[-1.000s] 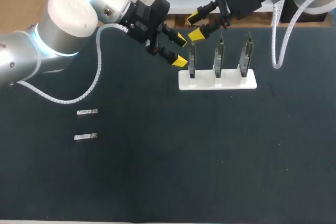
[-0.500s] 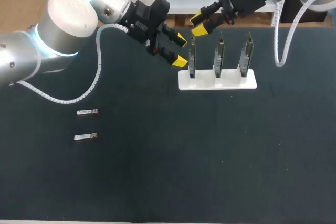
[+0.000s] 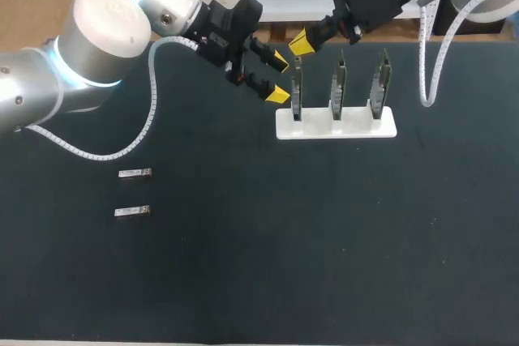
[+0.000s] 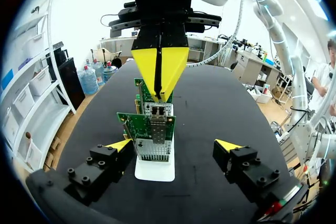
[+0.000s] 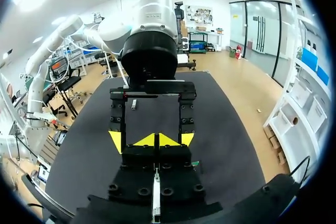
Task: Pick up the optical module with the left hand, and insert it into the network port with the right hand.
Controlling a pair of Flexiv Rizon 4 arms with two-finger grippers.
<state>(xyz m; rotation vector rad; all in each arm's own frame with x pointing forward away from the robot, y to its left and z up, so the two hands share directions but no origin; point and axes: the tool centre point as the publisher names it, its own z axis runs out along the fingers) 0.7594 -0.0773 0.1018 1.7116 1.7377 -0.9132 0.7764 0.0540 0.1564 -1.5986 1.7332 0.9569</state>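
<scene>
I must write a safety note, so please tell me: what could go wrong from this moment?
1. The left pincer, open, and the right pincer, shut, crowd the leftmost board; they might collide or knock it.
2. The modules lie on the table, away from both pincers, so nothing can be inserted yet.

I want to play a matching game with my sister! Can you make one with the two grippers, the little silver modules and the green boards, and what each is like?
Things:
1. left gripper
2. right gripper
3. optical modules
4. green boards

States:
A. standing upright in the white stand
B. fingers spread open
C. lying flat on the table
D. yellow tips pressed together

Pairs: 1-B, 2-D, 3-C, 4-A
</scene>
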